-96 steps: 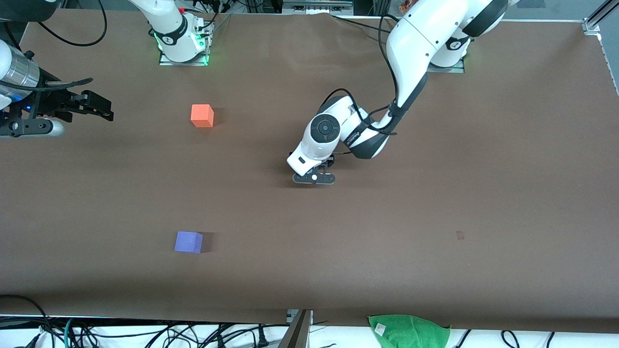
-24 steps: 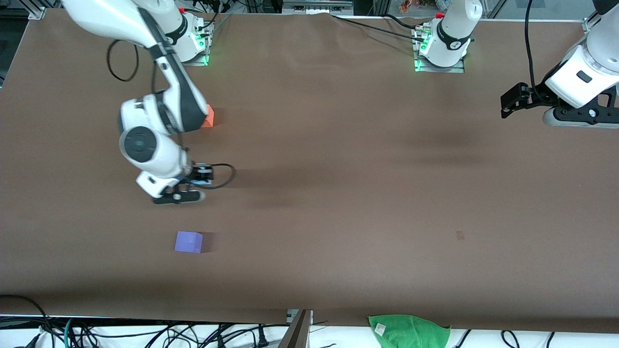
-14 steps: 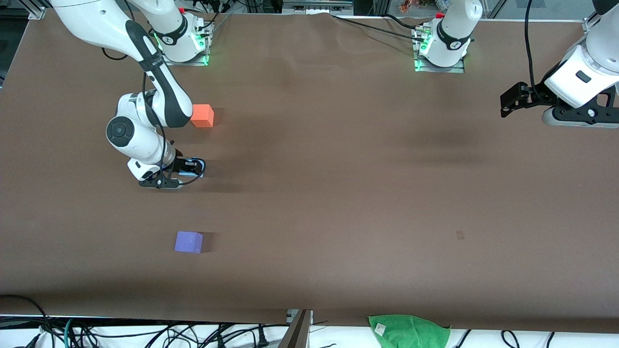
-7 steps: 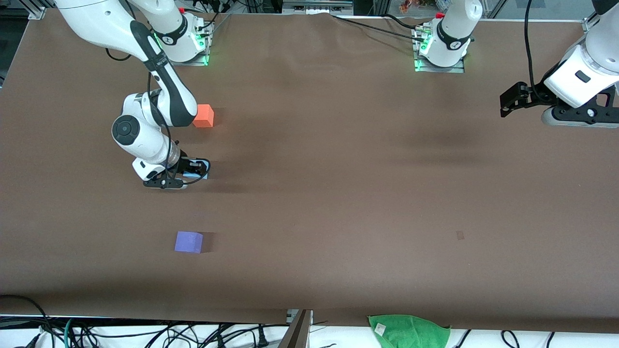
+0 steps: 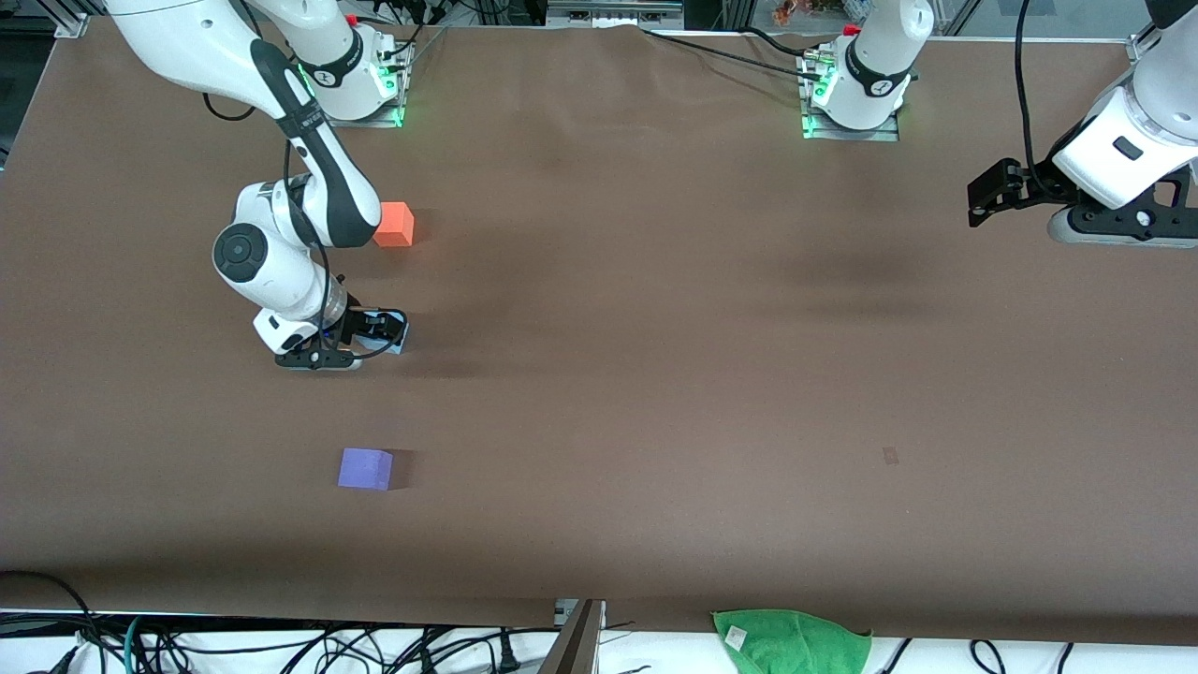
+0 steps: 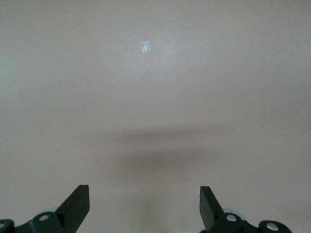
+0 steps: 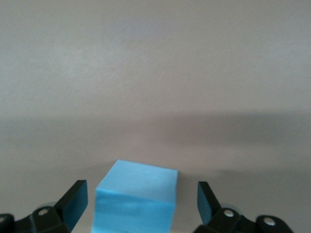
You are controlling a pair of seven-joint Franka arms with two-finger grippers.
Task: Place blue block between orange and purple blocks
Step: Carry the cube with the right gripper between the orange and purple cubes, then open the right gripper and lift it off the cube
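Note:
The blue block [image 5: 395,343] sits on the table between the orange block [image 5: 394,225] and the purple block [image 5: 365,469], nearer to the orange one. My right gripper [image 5: 382,329] is low over it, open, with a finger on each side. In the right wrist view the blue block [image 7: 136,199] stands between the spread fingers [image 7: 73,199] with a gap on both sides. My left gripper [image 5: 975,206] waits open and empty above the left arm's end of the table; in the left wrist view it [image 6: 144,194] shows only bare table.
A green cloth [image 5: 791,641] lies at the table edge nearest the front camera. A small mark [image 5: 890,456] is on the brown table surface [image 5: 655,393]. Cables run along that same edge.
My right gripper has shifted slightly toward the left arm's end and settled low between the orange and purple blocks. The blue block now shows beside its fingers. The left arm has moved up and sideways.

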